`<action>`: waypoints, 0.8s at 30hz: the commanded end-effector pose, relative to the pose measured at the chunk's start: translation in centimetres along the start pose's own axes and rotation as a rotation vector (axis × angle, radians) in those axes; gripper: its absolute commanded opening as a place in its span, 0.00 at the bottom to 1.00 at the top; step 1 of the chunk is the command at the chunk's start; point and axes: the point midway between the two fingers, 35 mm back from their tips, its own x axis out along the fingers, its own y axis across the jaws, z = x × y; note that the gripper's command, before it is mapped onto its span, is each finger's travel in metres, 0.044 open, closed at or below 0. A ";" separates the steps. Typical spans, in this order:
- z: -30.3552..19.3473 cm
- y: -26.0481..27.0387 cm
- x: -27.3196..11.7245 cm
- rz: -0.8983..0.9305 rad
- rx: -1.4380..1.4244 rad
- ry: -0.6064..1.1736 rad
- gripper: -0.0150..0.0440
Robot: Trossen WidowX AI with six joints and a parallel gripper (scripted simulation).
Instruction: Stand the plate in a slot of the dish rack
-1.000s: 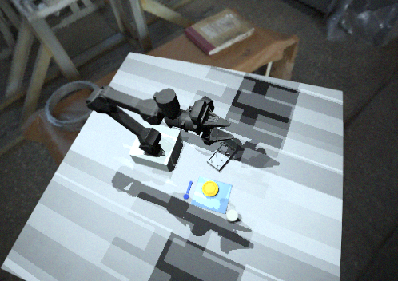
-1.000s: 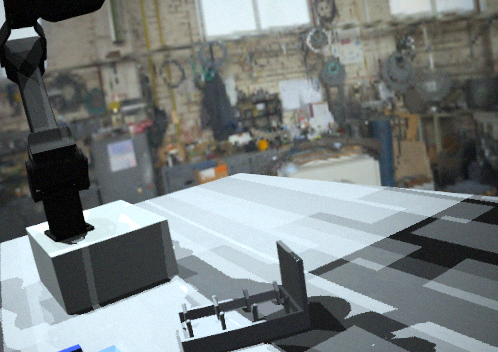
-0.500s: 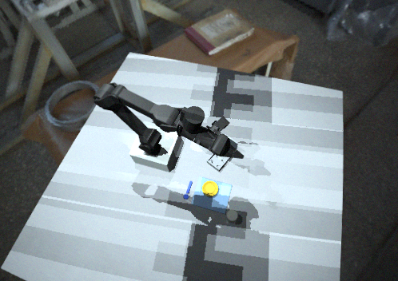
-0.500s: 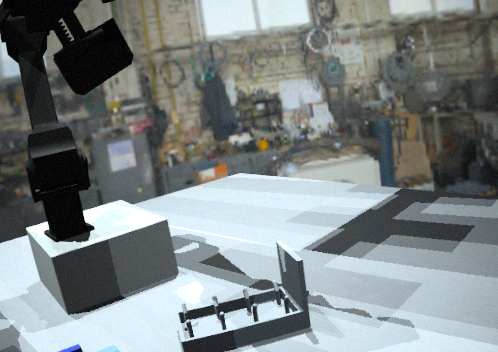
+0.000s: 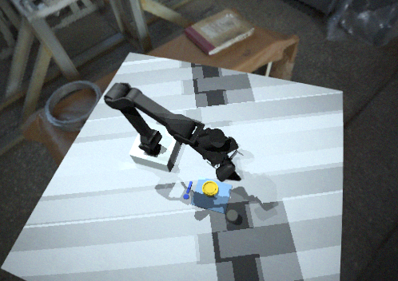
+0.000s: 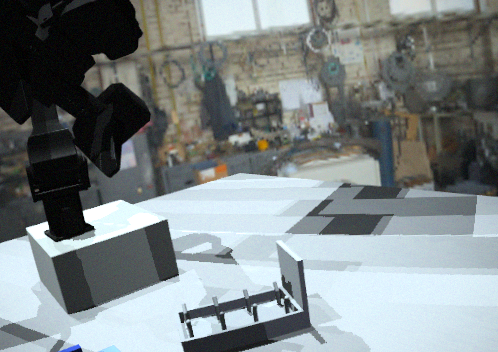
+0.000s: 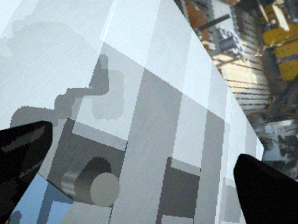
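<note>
The yellow round plate (image 5: 210, 188) lies flat on a blue mat (image 5: 223, 189) (image 7: 25, 202). In the wrist view only a sliver of the mat shows at the bottom left corner. The grey dish rack (image 6: 245, 334) stands on the table with short upright pegs and a tall panel at one end; its slots hold no plate. In the top view the arm hides most of the rack. My gripper (image 5: 238, 162) (image 7: 146, 148) is open and empty, raised above the table on the rack's side of the plate. Its fingers stand wide apart in the wrist view.
A blue spoon-like utensil (image 5: 186, 196) (image 6: 71, 349) lies beside the mat. A small grey cylinder (image 5: 232, 216) (image 7: 105, 190) stands at the mat's corner. The arm's white base block (image 5: 153, 160) (image 6: 117, 268) is behind the mat, near the rack.
</note>
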 end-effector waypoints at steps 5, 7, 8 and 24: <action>-3.5 2.6 2.4 0.144 0.176 0.169 0.93; -4.3 3.3 2.9 0.176 0.217 0.213 0.93; -4.7 3.6 3.1 0.191 0.237 0.236 0.93; -11.1 8.7 5.0 0.390 0.558 0.638 0.93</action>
